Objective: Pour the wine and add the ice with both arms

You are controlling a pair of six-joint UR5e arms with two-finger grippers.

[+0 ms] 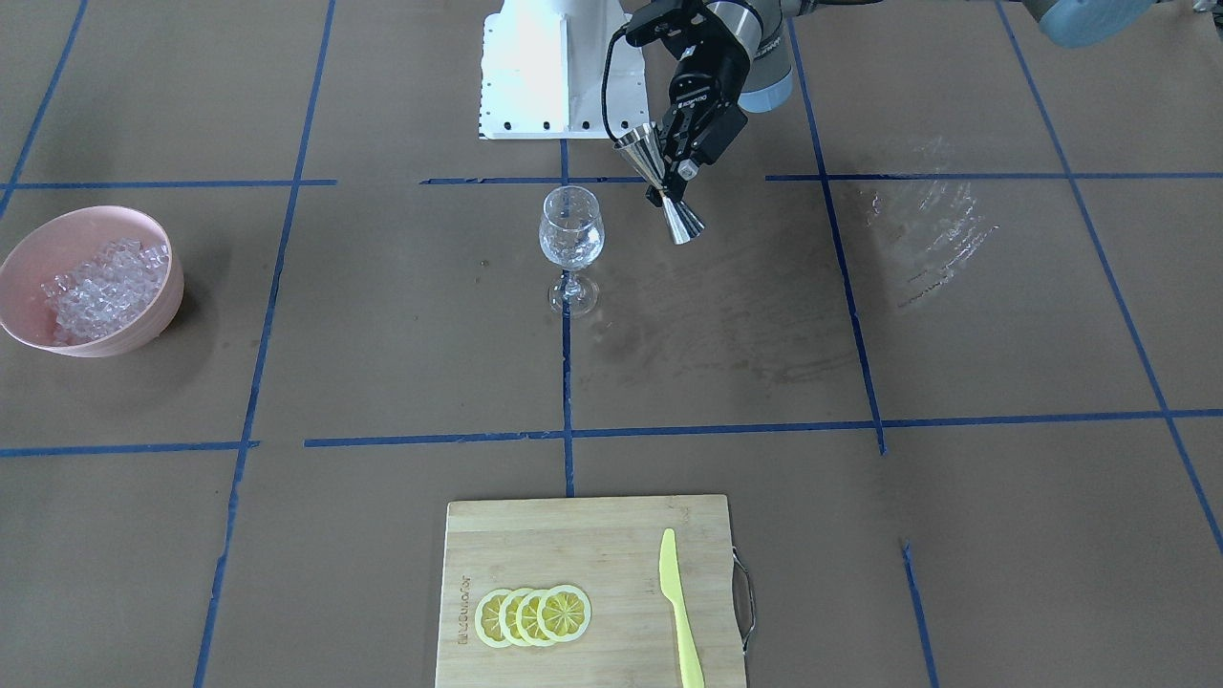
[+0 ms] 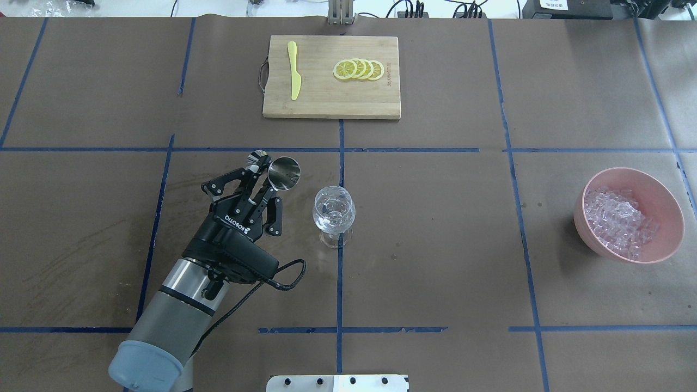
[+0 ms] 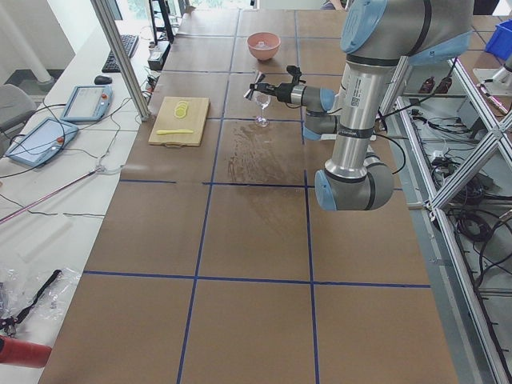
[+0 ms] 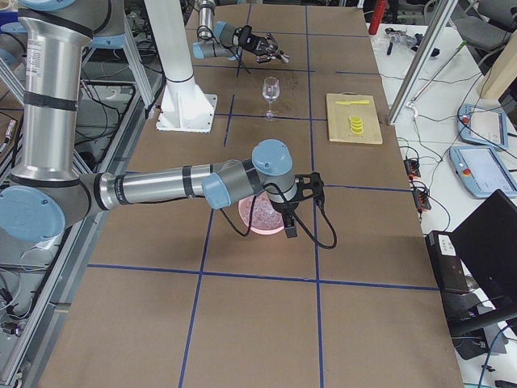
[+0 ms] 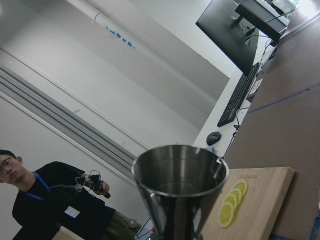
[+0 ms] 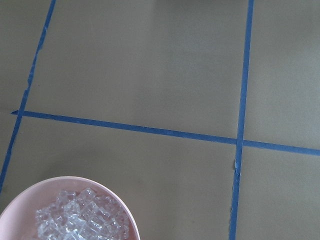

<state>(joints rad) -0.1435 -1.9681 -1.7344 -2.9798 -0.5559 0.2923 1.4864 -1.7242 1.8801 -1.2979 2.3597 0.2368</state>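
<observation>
My left gripper (image 1: 666, 187) is shut on the waist of a steel jigger (image 2: 285, 173), which it holds tilted above the table. An upright wine glass (image 1: 570, 234) stands just beside it and looks clear. Wine is out of view. The left wrist view looks over the jigger (image 5: 180, 190) rim. A heap of clear ice (image 2: 618, 220) fills a pink bowl (image 2: 670, 239) far on my right. In the exterior right view my right gripper (image 4: 291, 214) hangs over the bowl (image 4: 250, 222); it is wide open. The right wrist view catches the ice (image 6: 80, 220) at its lower left.
A wooden cutting board (image 2: 326, 100) at the far table edge carries lemon slices (image 2: 359, 69) and a yellow knife (image 2: 294, 71). The white pedestal base (image 1: 535, 76) stands behind the glass. Blue tape lines grid the brown table. A person shows in the left wrist view.
</observation>
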